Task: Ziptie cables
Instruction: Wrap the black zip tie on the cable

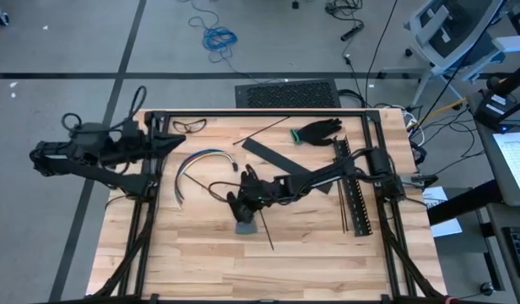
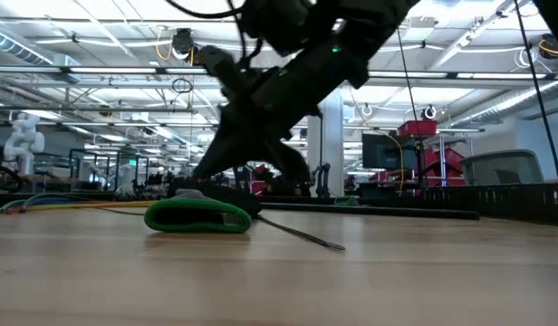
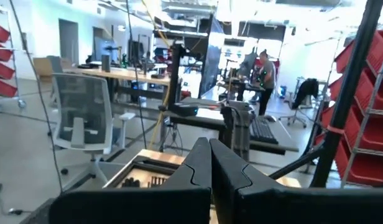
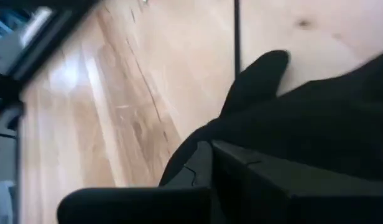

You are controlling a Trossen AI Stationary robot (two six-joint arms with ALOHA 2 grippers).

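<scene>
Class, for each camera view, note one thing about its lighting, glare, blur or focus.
High view: even light, sharp; the cables show clearly. Low view: bright ceiling lights leave the right gripper a dark silhouette. Left wrist view: glare from the bright room behind. Right wrist view: close, blurred dark shapes over the table.

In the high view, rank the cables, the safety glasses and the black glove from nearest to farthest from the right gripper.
Measured from the right gripper, low at the table's middle:
1. The cables, an arc just to its left and farther back.
2. The safety glasses, near the back edge on the left.
3. The black glove, at the back on the right; close to the glasses' distance, so this order is uncertain.
</scene>
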